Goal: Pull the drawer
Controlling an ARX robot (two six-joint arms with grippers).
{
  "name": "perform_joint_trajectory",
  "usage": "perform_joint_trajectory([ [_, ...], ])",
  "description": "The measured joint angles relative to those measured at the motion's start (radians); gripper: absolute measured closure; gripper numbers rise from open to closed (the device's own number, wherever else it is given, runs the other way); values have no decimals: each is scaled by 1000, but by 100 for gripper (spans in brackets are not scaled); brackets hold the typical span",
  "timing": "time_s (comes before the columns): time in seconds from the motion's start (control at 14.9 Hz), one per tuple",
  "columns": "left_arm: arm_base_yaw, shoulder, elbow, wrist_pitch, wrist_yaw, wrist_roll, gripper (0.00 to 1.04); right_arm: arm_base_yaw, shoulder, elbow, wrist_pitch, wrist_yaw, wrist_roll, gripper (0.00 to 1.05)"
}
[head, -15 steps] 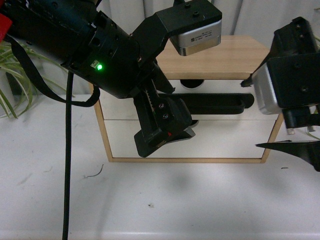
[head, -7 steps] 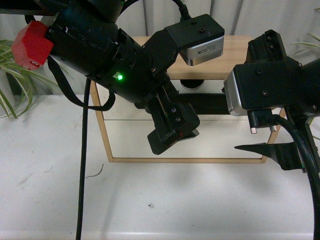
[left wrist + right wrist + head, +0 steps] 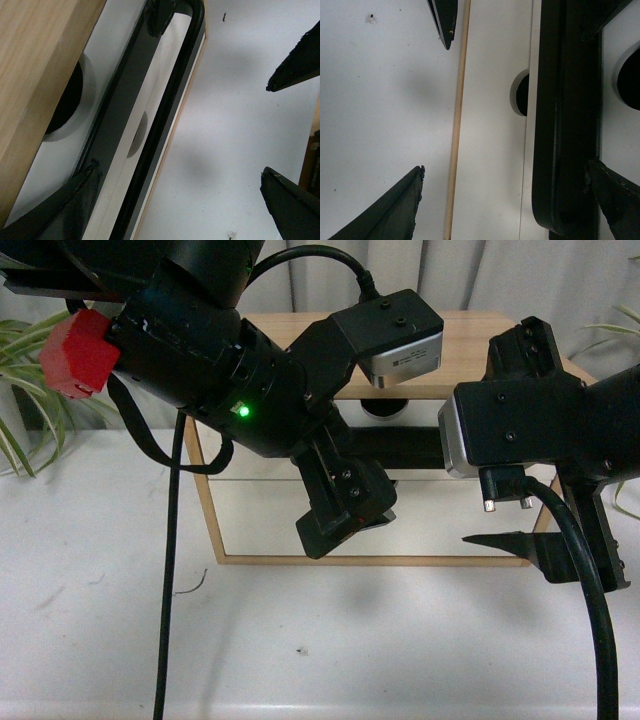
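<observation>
The drawer [image 3: 422, 412] is the upper one in a light wood cabinet. It has a white front, a long black bar handle [image 3: 408, 447] and a half-round notch [image 3: 383, 408], and it looks shut. My left gripper [image 3: 345, 512] hangs open in front of the handle's middle. In the left wrist view the handle [image 3: 161, 125] runs between the open fingers, close to one finger [image 3: 65, 205]; the left gripper [image 3: 178, 172] holds nothing. My right gripper [image 3: 520, 525] is open at the handle's right end. The handle [image 3: 565, 125] lies just inside one finger [image 3: 612, 200] of the right gripper [image 3: 505, 167].
Below is a plain white drawer front [image 3: 255, 520] without a handle. The cabinet [image 3: 470, 350] stands on a white table [image 3: 330, 640]. Plant leaves [image 3: 20, 410] sit at far left. A black cable [image 3: 165, 590] hangs from the left arm. Each gripper's finger shows in the other's wrist view.
The right arm has swung left into the picture, up to the handle's right end. The left arm has shifted a little to the right, its gripper still in front of the handle.
</observation>
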Motion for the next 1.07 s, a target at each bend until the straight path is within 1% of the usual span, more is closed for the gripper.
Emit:
perform_joint_trajectory([
  [0.34,-10,29,0,7,-2,0,7,14,35,3,9,14,8,6],
  [0.6,-55,97,18,47,-10,6,7,26,106,6,57,35,8,6],
  [1.07,-58,107,19,54,5,30,7,26,104,-6,66,35,4,6],
])
